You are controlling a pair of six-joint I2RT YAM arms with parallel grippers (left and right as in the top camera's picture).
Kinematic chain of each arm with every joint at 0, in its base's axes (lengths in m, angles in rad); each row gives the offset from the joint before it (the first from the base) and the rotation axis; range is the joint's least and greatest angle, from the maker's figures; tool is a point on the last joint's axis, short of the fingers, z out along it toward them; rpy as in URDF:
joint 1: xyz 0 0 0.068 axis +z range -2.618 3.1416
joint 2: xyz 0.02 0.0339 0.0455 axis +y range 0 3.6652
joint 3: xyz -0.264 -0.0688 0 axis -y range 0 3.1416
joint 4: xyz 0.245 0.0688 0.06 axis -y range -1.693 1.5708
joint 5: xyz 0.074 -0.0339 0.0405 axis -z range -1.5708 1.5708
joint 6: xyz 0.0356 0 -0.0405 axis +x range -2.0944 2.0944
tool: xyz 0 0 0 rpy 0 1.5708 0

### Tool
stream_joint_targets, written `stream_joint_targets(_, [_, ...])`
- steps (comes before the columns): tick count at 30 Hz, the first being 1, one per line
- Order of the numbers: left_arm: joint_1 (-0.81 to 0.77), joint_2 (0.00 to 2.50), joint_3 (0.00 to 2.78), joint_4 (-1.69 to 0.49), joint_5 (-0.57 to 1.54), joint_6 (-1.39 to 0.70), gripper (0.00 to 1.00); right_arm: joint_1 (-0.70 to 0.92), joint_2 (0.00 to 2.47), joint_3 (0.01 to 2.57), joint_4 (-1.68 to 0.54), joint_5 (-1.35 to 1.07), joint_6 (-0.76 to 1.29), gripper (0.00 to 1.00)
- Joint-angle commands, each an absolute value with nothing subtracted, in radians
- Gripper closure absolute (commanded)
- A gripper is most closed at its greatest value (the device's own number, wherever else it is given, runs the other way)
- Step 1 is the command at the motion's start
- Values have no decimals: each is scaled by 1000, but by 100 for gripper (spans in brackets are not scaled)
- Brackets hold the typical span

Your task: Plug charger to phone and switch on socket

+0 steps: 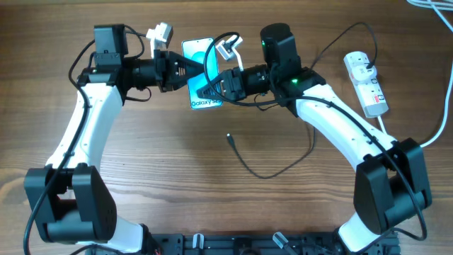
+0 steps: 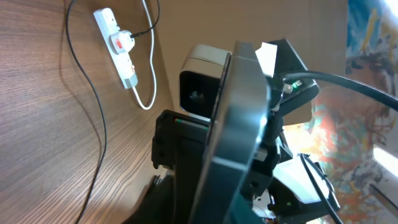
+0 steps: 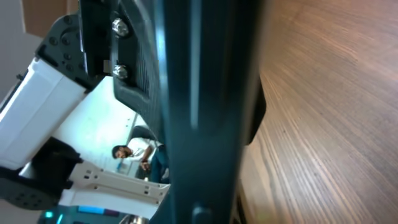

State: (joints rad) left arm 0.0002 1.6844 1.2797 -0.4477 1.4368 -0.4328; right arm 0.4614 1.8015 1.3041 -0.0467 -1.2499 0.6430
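While your right hand (image 1: 210, 86) clamps the phone (image 1: 197, 51) and you cannot tell whether the left hand (image 1: 188, 71) grips too, it may twist free — the charger (image 1: 231, 139) lies well apart from both.

1. A wooden table (image 1: 177, 163): brown, its grain running left to right in the overhead view. It also fills the left of the left wrist view and the right of the right wrist view.
2. Thin white cables (image 1: 433, 8): they cross the far right corner of the overhead view.
3. A colourful picture (image 2: 370, 43): blue, orange and white patches, blurred, beyond the table in the left wrist view.
4. A person (image 3: 132, 154): dark hair, light top, small in the background of the right wrist view.
5. A brown panel (image 3: 37, 15): top left corner there, too blurred to name.
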Motion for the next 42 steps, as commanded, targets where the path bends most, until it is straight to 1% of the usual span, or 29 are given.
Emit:
stream_joint_targets(1, [-64,1602,1311,-438,1577,-461,81,484,1859,1266,-60,-1226,738,96])
stream_joint_targets(4, [-75,1601,1311,-440,1577,-461,88,483,1859,1266,-52,-1240,794,96])
stream_joint_targets(9, [-88,1601,1311,-442,1577,-460,92,482,1859,1266,51,-1240,917,96])
stream_joint_targets(11, [-88,1601,1311,-440,1577,-456,96,482,1859,1266,67,-1240,923,96])
stream_joint_targets(13, [-88,1601,1311,-436,1577,-452,96,482,1859,1266,67,-1240,916,95])
stream_joint_targets(14, [-88,1601,1311,-432,1575,-449,96,481,1859,1266,67,-1239,917,86])
stream_joint_targets(15, [-88,1601,1311,-433,1551,-449,96,478,1859,1266,71,-1235,916,66])
stream_joint_targets(19, [-88,1601,1311,-448,1381,-449,96,450,1859,1266,74,-1221,894,15])
stream_joint_targets(20, [-88,1601,1311,-475,1296,-445,96,441,1859,1266,71,-1221,872,6])
stream_joint_targets(21, [-88,1601,1311,-528,1181,-405,96,432,1859,1266,62,-1219,855,1])
stream_joint_targets(22, [-88,1601,1311,-569,1097,-382,96,425,1859,1266,53,-1216,834,0])
stream_joint_targets(24, [-88,1601,1311,-696,830,-344,96,408,1859,1266,9,-1184,781,0])
stream_joint_targets(26, [-88,1601,1311,-781,622,-344,96,396,1859,1266,-77,-1091,720,0])
stream_joint_targets(30, [-88,1611,1311,-905,279,-347,96,389,1859,1266,-297,-710,573,0])
stream_joint_targets(32, [-88,1638,1311,-965,191,-351,96,389,1859,1266,-400,-486,548,0])
stream_joint_targets(35, [-96,1702,1311,-1012,100,-378,96,389,1859,1266,-474,-306,539,0])
stream_joint_targets(37, [-126,1742,1311,-1011,33,-384,96,389,1859,1266,-489,-276,513,0])
stream_joint_targets(39, [-191,1792,1311,-1005,-60,-405,96,389,1859,1266,-514,-233,497,0])
stream_joint_targets(42, [-255,1842,1311,-992,-94,-405,96,389,1859,1266,-545,-173,496,0])
